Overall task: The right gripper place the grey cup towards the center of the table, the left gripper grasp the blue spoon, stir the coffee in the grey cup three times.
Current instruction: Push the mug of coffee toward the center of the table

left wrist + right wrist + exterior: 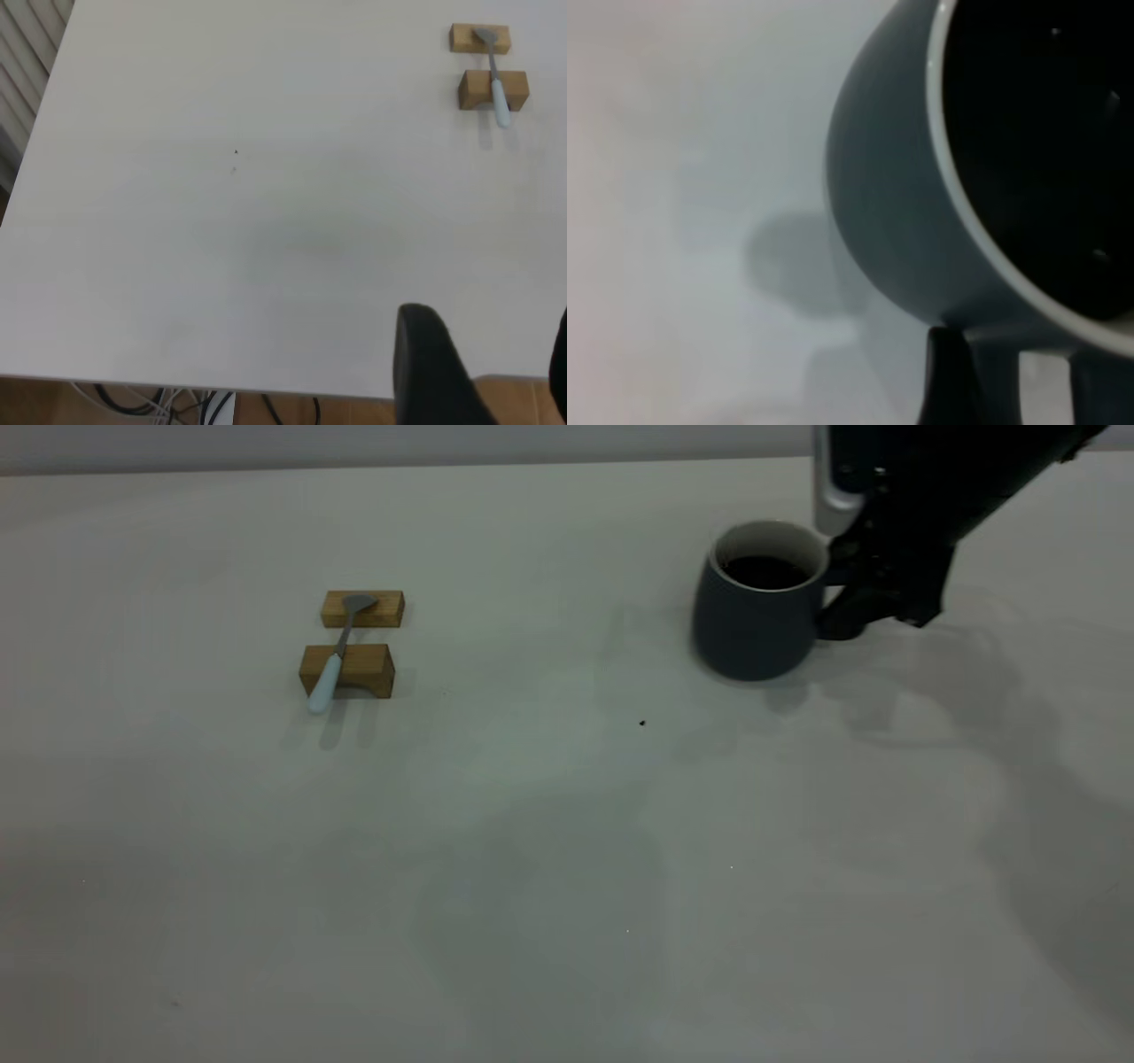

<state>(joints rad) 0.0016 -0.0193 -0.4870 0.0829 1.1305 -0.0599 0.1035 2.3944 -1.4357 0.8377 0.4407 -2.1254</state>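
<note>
One mug full of coffee (765, 571) is the worry: my right gripper (840, 602) is pinched on the handle of the grey cup (753, 615), so a jerk or tilt would slosh it onto the table (567, 850). The cup sits well right of the blue spoon (334, 657), which bridges two wooden blocks (354, 638). My left gripper (483, 372) hangs part open, far from the spoon. No brands or writing anywhere.
</note>
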